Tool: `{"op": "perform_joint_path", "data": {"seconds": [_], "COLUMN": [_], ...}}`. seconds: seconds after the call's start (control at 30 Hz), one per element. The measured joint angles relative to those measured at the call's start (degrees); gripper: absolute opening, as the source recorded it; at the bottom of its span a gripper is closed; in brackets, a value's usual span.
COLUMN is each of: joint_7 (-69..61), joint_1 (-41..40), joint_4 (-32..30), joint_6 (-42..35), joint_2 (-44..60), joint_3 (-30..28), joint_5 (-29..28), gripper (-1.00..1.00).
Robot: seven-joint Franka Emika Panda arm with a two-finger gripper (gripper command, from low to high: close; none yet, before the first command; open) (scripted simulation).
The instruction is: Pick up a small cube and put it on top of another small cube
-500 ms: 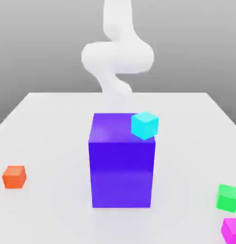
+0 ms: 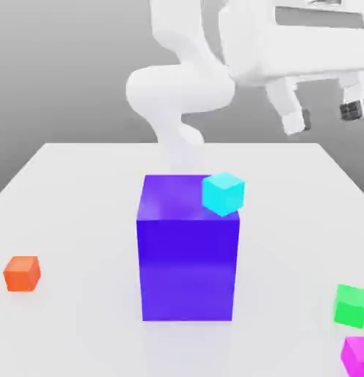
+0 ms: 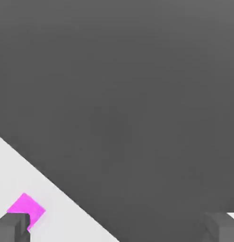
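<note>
The small magenta cube (image 2: pixel 357 356) lies on the white table at the near corner on the exterior view's right, cut by the picture's edge. Just behind it sits the small green cube (image 2: pixel 351 305). My gripper (image 2: pixel 323 115) hangs high in the air above the table's right side, well above both cubes, open with nothing between its fingers. In the hand view the magenta cube (image 3: pixel 28 208) shows on the table beside one dark fingertip (image 3: pixel 12 228), and the other fingertip (image 3: pixel 221 227) stands far apart from it.
A big blue-purple block (image 2: pixel 187 250) stands in the middle of the table (image 2: pixel 81 191) with a cyan cube (image 2: pixel 223 194) at its top right corner. An orange cube (image 2: pixel 22 273) lies at the exterior view's left. The table's edge crosses the hand view.
The hand with its open gripper has come into the exterior view at the upper right; half a second ago only the arm's trunk showed. The cubes have not moved.
</note>
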Motion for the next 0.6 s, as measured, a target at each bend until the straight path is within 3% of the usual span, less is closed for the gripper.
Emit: {"op": "perform_joint_path", "data": {"seconds": [0.27, 0.6], "joint_7": [-13.3, -21.3], "joint_1": [5.4, 10.3], "joint_4": [1.4, 3.4], "joint_6": [4.3, 11.7], "joint_2": [16.1, 35.4], "joint_3": [2.8, 4.4], "joint_5": [-1.1, -11.3], "gripper": [0.0, 0.0]}}
